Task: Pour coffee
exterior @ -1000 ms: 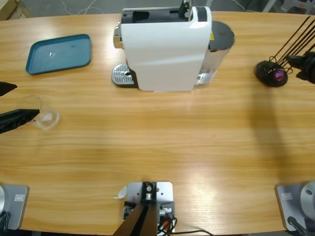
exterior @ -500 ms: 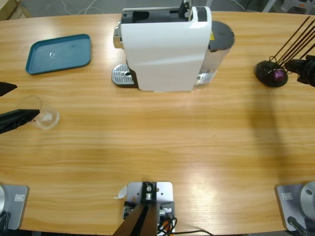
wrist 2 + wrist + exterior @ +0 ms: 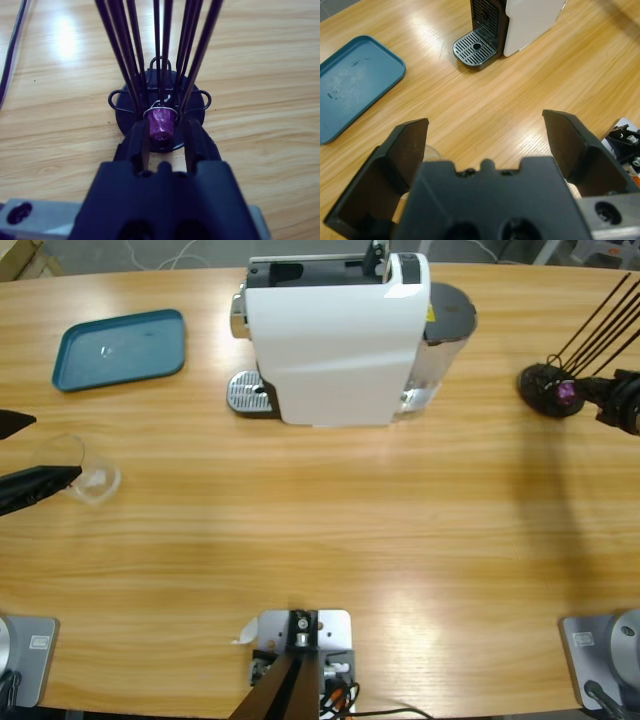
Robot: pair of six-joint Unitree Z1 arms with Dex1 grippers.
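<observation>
Long wooden table [image 3: 330, 530] – teal tray [image 3: 122, 348], white coffee machine [image 3: 335, 335].

The big white coffee machine [image 3: 335, 340] blocks the back middle of the surface [image 3: 330, 530]. The wide front is open. Thin black rods [image 3: 160, 50] crowd the right tool [image 3: 165, 137].

A small clear drinking glass [image 3: 82, 468] is standing near the table's left edge in the high view, below the teal tray [image 3: 121, 348] and well apart from the coffee machine [image 3: 340, 335]. The glass is upright. Whether coffee is lying in its base cannot be told. In the left wrist view only a sliver of the glass [image 3: 431, 152] is showing.
</observation>
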